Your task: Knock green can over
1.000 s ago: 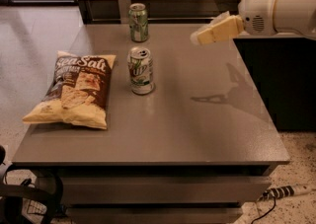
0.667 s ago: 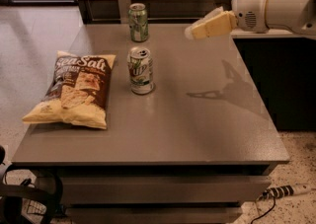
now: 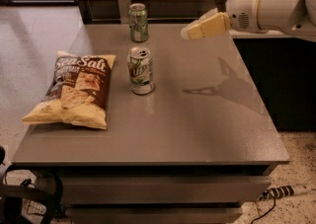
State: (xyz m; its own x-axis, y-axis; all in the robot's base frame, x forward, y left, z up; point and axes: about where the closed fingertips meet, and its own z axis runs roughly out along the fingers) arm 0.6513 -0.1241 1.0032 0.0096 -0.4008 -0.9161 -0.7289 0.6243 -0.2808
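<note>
We are seeing the small green soda can with a silver rim (image 3: pixel 138 22) standing upright at the far edge of the grey table (image 3: pixel 207 129), so the knock is not yet done. The pale-tipped gripper (image 3: pixel 197 28) is hovering to its right, apart from it and holding nothing; it is fully open. We cannot tell what the nearer, whiter can (image 3: pixel 141 70) or the brown chip bag (image 3: pixel 74 90) on the left is holding.

pincer (image 3: pixel 187 32) shifted left, seemingly nearer green can (image 3: pixel 138 22)
</note>
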